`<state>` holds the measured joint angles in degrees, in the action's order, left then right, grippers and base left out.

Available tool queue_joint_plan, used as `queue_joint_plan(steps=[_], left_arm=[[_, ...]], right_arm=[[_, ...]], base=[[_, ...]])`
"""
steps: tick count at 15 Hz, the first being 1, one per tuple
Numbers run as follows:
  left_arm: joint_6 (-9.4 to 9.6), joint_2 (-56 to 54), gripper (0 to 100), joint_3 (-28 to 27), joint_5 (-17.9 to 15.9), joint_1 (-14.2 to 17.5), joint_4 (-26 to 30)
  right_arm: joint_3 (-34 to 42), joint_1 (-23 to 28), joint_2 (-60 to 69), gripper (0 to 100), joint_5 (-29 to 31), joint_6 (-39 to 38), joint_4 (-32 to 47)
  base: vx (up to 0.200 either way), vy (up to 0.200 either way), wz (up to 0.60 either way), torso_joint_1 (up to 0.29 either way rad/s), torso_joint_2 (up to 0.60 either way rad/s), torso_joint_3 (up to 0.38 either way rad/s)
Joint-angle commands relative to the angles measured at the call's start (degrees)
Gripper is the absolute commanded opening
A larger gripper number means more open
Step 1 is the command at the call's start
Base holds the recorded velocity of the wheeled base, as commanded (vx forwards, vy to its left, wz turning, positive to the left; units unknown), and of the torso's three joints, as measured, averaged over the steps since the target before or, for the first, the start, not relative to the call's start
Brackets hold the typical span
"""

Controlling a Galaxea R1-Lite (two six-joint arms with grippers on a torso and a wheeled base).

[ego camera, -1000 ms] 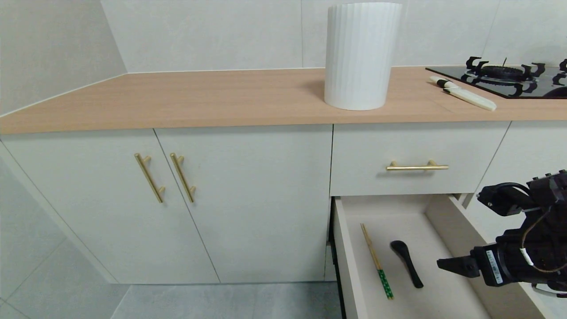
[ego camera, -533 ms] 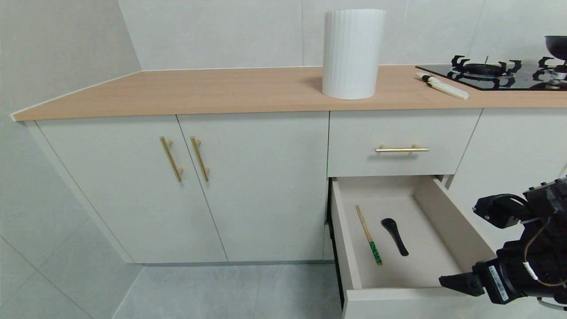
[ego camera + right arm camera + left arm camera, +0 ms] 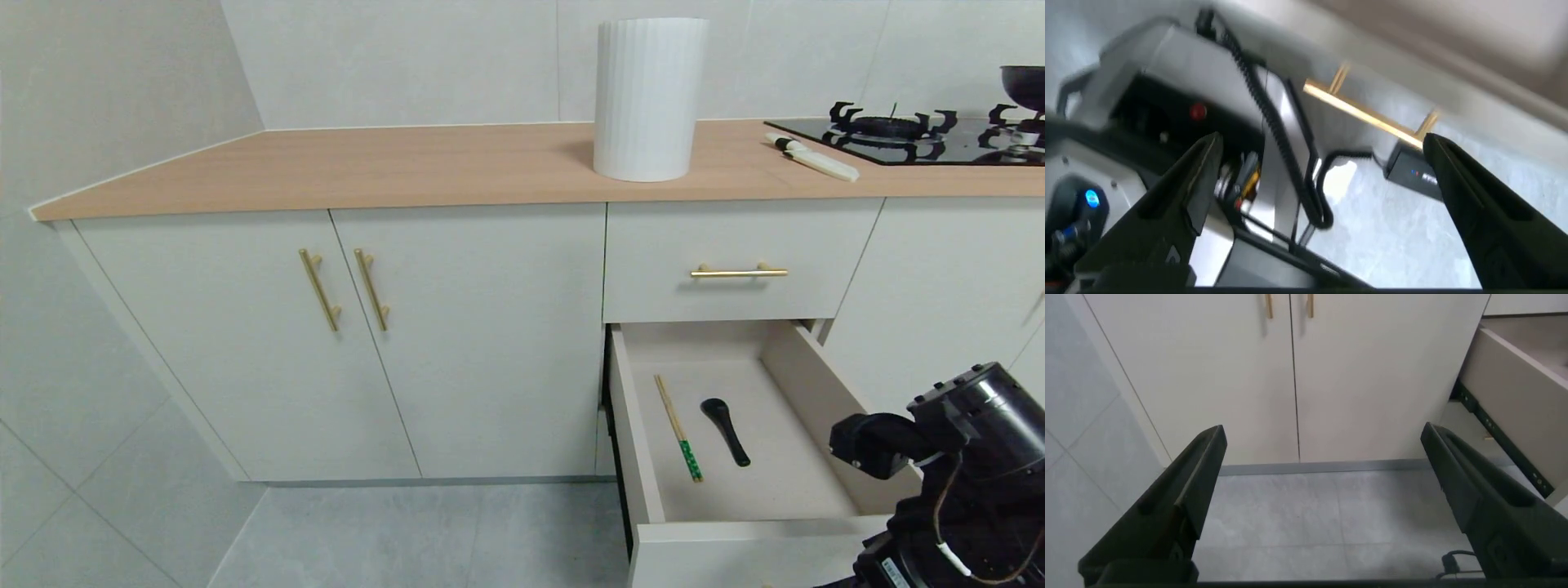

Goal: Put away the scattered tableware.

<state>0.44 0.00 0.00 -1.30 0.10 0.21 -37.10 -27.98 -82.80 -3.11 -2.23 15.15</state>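
Note:
The lower drawer [image 3: 804, 392] stands pulled out. Inside it lie a pair of wooden chopsticks with green ends [image 3: 678, 438] and a black spoon [image 3: 725, 420], side by side. A white knife [image 3: 812, 157] rests on the wooden countertop [image 3: 392, 167] near the hob. My right arm [image 3: 963, 457] hangs low beside the drawer's front right corner. In the right wrist view, the right gripper [image 3: 1321, 143] is open with nothing in it, and a gold handle [image 3: 1368, 114] shows beyond it. My left gripper [image 3: 1321, 433] is open and empty above the floor in front of the cabinet doors.
A tall white ribbed cylinder [image 3: 649, 98] stands on the counter above the drawers. The upper drawer [image 3: 739, 271] is closed. A black gas hob [image 3: 906, 135] sits at the far right. Two cabinet doors with gold handles [image 3: 343, 287] are closed. Grey floor tiles [image 3: 1306, 514] lie below.
The head camera has pulled back, so part of the drawer front now shows. My right arm has dropped and turned, and its gripper is now at the head view's lower edge.

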Motion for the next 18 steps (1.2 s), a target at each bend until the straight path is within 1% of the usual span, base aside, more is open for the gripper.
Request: queue_joint_plan(steps=[1,4,7,11,14,18], left_arm=[[0.0,0.0,100,0.0,0.0,0.0,0.0],[0.0,0.0,100,0.0,0.0,0.0,0.0],[0.0,0.0,100,0.0,0.0,0.0,0.1],[0.0,0.0,100,0.0,0.0,0.0,0.1],[0.0,0.0,100,0.0,0.0,0.0,0.1],[0.0,0.0,100,0.0,0.0,0.0,0.1]], right_arm=[[0.0,-0.4,-3.3,100,0.0,-0.1,0.0],[-0.8,-0.3,-6.8,100,1.1,-0.8,-0.1],[-3.1,-0.1,-8.7,100,3.4,-5.6,0.1],[-6.8,0.9,-12.4,100,8.1,-11.0,3.0],[-7.3,2.0,-12.8,100,9.7,-11.6,3.0],[-8.3,4.6,-14.8,100,10.8,-11.7,2.7]], base=[[0.0,0.0,0.0,0.0,0.0,0.0],[0.0,0.0,0.0,0.0,0.0,0.0],[0.0,0.0,0.0,0.0,0.0,0.0],[0.0,0.0,0.0,0.0,0.0,0.0],[0.0,0.0,0.0,0.0,0.0,0.0],[0.0,0.0,0.0,0.0,0.0,0.0]])
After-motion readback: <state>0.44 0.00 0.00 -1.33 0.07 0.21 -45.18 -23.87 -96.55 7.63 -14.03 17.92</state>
